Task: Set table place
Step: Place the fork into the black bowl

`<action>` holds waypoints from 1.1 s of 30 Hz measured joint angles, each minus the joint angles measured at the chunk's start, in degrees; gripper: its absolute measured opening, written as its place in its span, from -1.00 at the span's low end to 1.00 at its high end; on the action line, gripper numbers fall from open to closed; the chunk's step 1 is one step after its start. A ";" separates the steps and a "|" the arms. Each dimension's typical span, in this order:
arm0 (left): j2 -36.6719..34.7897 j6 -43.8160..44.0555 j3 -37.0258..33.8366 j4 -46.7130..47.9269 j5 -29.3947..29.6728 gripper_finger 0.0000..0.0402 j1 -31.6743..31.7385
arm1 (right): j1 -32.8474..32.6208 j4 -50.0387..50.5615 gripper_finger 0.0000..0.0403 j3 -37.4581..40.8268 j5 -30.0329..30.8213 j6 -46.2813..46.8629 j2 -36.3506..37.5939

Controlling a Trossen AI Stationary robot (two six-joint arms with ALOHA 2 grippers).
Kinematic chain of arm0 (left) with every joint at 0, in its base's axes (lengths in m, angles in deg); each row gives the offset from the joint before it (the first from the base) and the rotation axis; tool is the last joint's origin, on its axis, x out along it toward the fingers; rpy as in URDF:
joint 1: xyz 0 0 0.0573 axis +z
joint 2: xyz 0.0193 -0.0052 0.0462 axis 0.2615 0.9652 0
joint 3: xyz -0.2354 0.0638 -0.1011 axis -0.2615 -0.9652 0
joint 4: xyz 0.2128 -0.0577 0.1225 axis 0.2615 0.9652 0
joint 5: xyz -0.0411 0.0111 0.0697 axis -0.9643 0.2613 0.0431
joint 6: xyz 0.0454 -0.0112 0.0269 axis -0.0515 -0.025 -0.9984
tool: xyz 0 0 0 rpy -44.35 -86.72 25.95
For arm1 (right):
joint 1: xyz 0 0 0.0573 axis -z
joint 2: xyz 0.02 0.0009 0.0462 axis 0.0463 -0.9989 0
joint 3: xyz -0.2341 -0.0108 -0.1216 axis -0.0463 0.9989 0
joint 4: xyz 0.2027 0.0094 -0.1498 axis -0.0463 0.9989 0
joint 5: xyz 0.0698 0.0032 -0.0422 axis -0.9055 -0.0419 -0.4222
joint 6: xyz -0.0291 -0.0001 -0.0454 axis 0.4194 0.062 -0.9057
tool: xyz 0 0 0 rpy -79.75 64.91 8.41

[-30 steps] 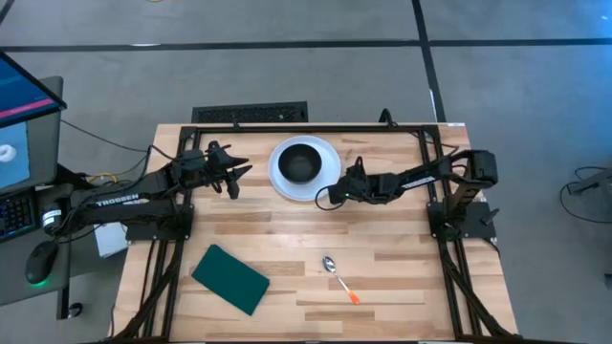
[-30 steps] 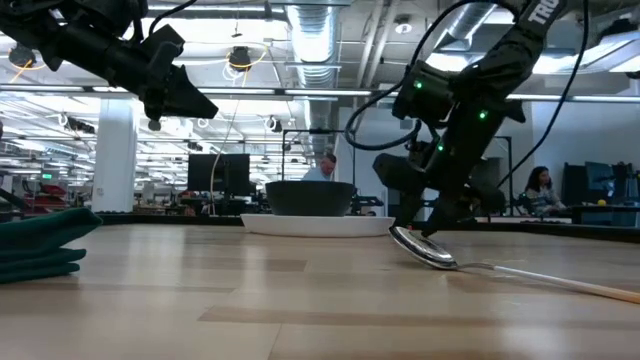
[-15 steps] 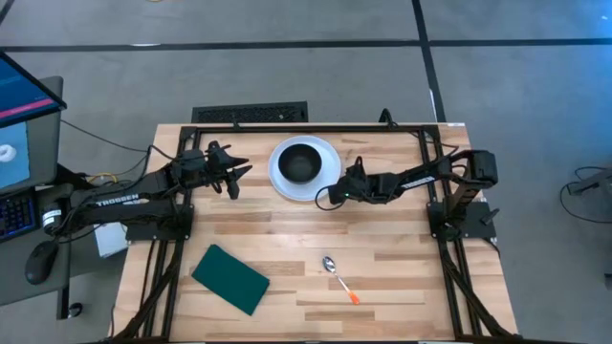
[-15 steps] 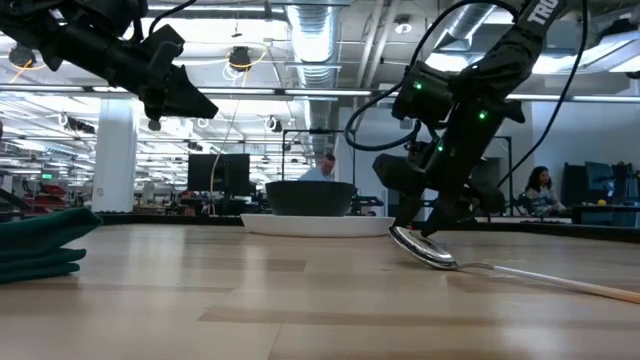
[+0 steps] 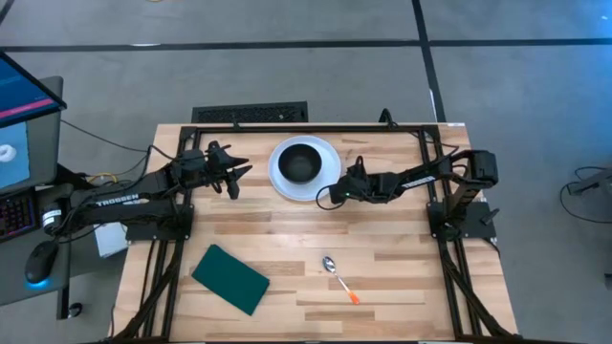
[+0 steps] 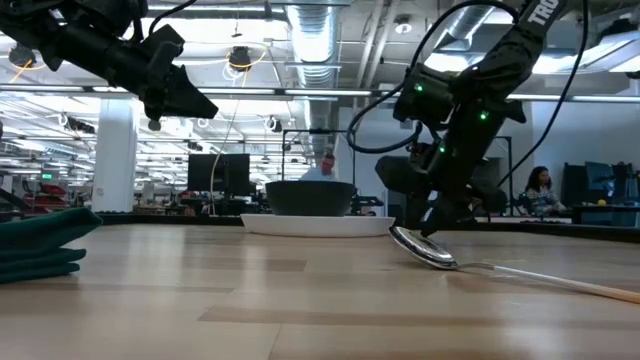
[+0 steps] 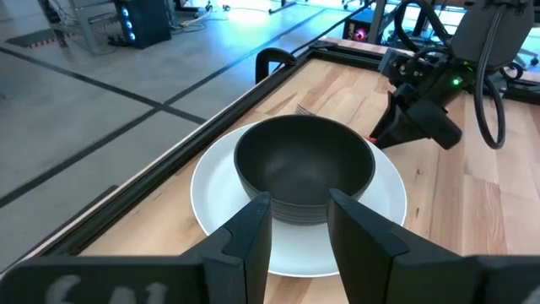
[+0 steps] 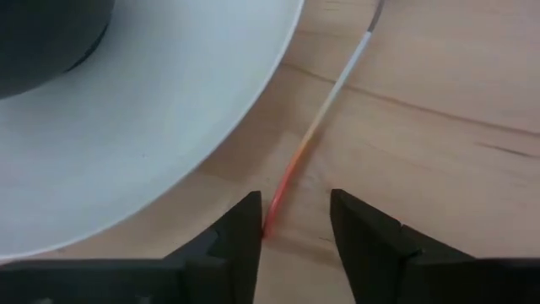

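The round white plate (image 5: pixel 278 182) lies at the far middle of the wooden table (image 5: pixel 402 277) with a black bowl (image 5: pixel 300 164) standing on it. A thin utensil with a metal shaft (image 8: pixel 344 74) and an orange handle end (image 8: pixel 285 181) lies flat on the table beside the plate's right rim. My right gripper (image 5: pixel 323 199) is low at that rim and open, its fingers (image 8: pixel 240 228) on either side of the orange end. My left gripper (image 5: pixel 234 180) is open and empty, raised above the table left of the plate, and it faces the bowl (image 7: pixel 304 165). My right gripper has the orange handle end (image 8: pixel 272 218) lying between its open fingers, close to one finger. I cannot tell whether that finger touches it. The utensil lies flat on the table, and the fingers lie along it.
A spoon (image 5: pixel 330 264) with an orange handle end lies on the table near the middle front; it also shows in the low view (image 6: pixel 425 250). A dark green rectangular pad (image 5: pixel 229 278) lies at the front left. A black frame edges the table.
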 joint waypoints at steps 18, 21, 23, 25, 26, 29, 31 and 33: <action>0.00 -0.02 0.00 0.82 0.00 -0.47 0.00 | -0.02 -0.04 -0.55 0.07 1.22 0.04 -0.09; 0.00 -0.02 0.00 0.83 0.02 -0.47 0.02 | -0.02 -0.04 -0.59 0.07 1.36 0.04 -0.09; -0.01 -0.02 0.00 0.83 0.01 -0.47 0.01 | -0.02 -0.04 -0.61 0.07 1.44 0.05 -0.11; 0.00 -0.02 0.00 0.83 0.00 -0.47 0.00 | -0.02 -0.06 -0.64 0.07 1.48 0.06 -0.11; 0.00 -0.02 0.00 0.83 0.00 -0.47 0.02 | -0.02 -0.07 -0.66 0.07 1.51 0.07 -0.13; 0.00 -0.02 0.00 0.83 0.02 -0.47 0.02 | -0.02 -0.07 -0.73 0.07 1.49 0.07 -0.13; -0.01 -0.02 0.00 0.83 0.00 -0.47 0.01 | -0.02 -0.07 -0.79 0.07 1.49 0.05 -0.13; 0.00 -0.02 0.00 0.83 0.00 -0.47 0.00 | -0.02 -0.13 -0.85 0.07 1.51 0.07 -0.13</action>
